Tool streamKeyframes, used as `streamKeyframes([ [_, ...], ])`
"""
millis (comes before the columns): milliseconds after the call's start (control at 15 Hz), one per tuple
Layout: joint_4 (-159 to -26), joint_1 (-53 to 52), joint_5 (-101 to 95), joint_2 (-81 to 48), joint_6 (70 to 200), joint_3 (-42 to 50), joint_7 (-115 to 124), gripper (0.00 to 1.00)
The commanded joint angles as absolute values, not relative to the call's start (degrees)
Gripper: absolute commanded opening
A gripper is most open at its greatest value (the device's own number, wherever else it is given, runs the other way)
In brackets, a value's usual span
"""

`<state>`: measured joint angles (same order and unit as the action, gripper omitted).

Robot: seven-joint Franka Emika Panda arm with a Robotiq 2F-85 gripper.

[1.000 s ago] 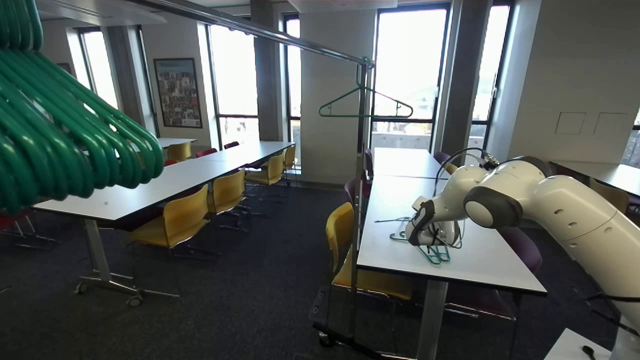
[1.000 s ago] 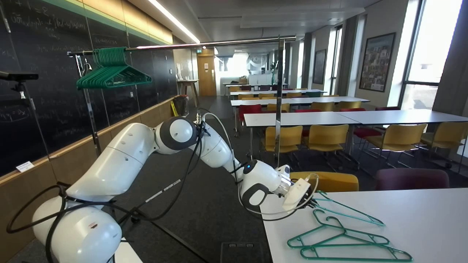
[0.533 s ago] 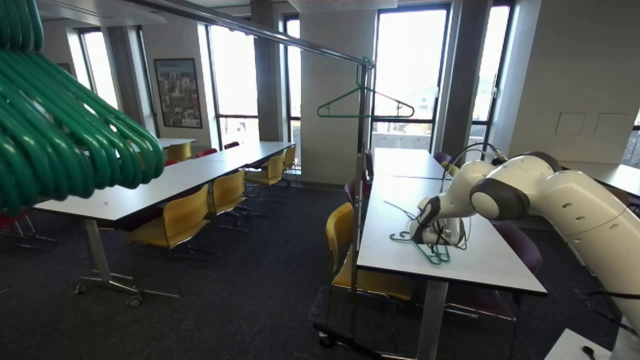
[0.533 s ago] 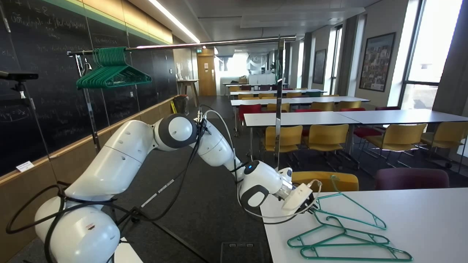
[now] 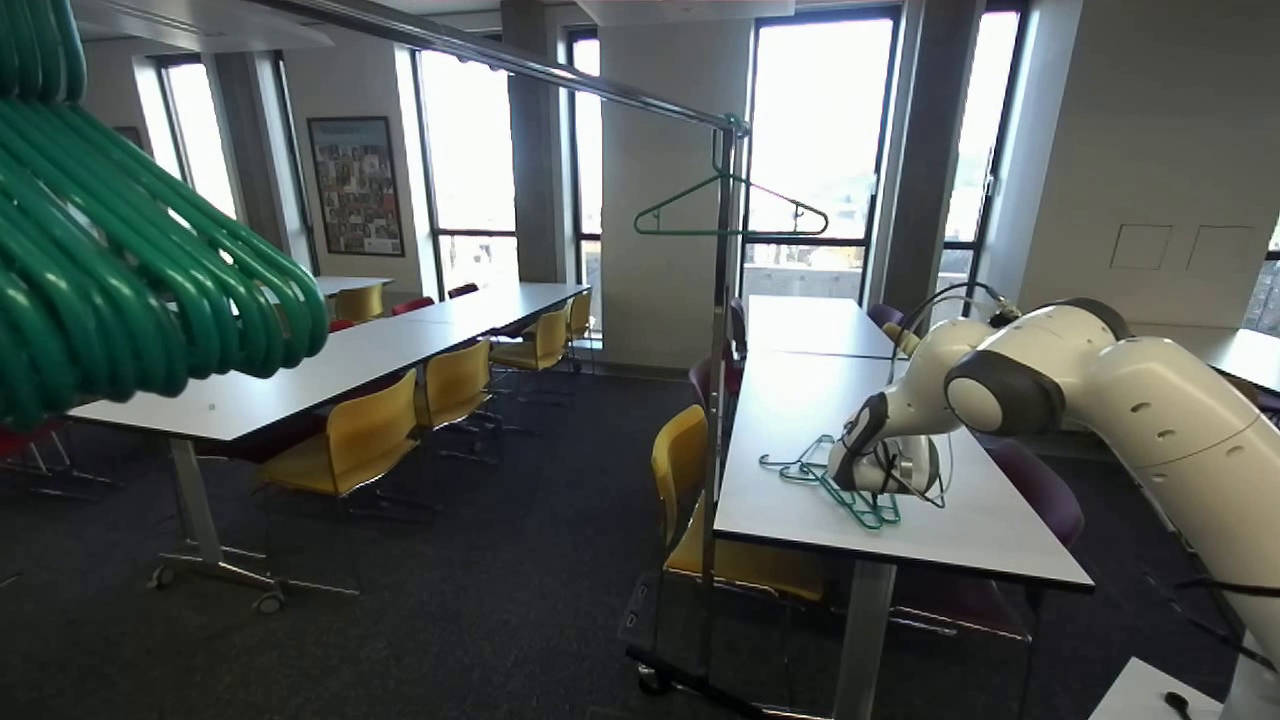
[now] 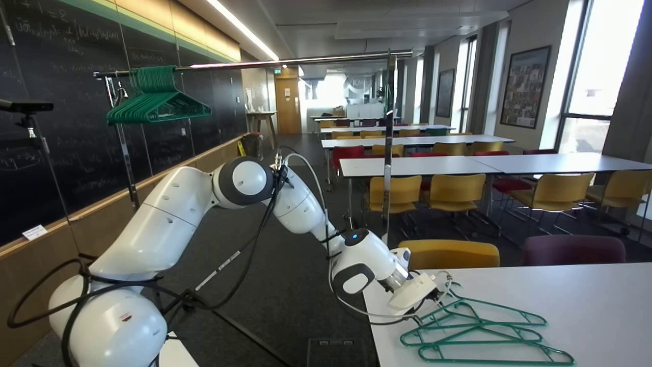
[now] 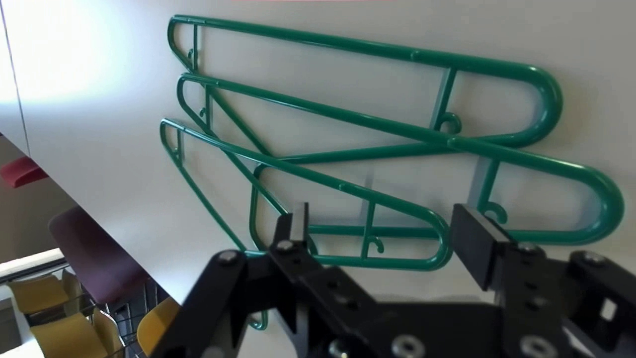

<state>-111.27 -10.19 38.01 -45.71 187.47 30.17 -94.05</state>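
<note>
On the white table point(image 6: 601, 300), near one of its ends, there lie three green hangers point(image 7: 397, 128) (they overlap partly, so each one crosses over or under a neighbour).

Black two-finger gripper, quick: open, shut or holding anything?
Gripper: open, holding nothing; jaws stand apart, part of a green plastic clothes hanger showing between them in the wrist view.

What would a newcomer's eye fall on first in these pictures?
A dense bunch of glossy green plastic hangers probably strikes first, crowding the left edge of an exterior view on its shiny metal rail. Next comes the jointed white robot arm over a white table, its black two-fingered tool open close to three overlapping green plastic hangers.
</note>
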Motion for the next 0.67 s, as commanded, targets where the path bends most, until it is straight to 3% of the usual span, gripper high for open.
streamKeyframes([
  [0,-114.2,-11.0,38.8,-41.3,182.6,31.2,-93.5,1.0],
  [133,-115.4,-10.5,38.8,-37.4,176.2,29.9,-93.2,1.0],
  [200,-117.8,-7.4,26.7,-33.8,175.6,27.2,-83.7,1.0],
  [267,-118.0,-10.3,36.5,-31.4,173.2,28.0,-91.7,1.0],
  [600,-122.3,-12.4,42.4,-18.8,171.1,26.1,-88.5,1.0],
])
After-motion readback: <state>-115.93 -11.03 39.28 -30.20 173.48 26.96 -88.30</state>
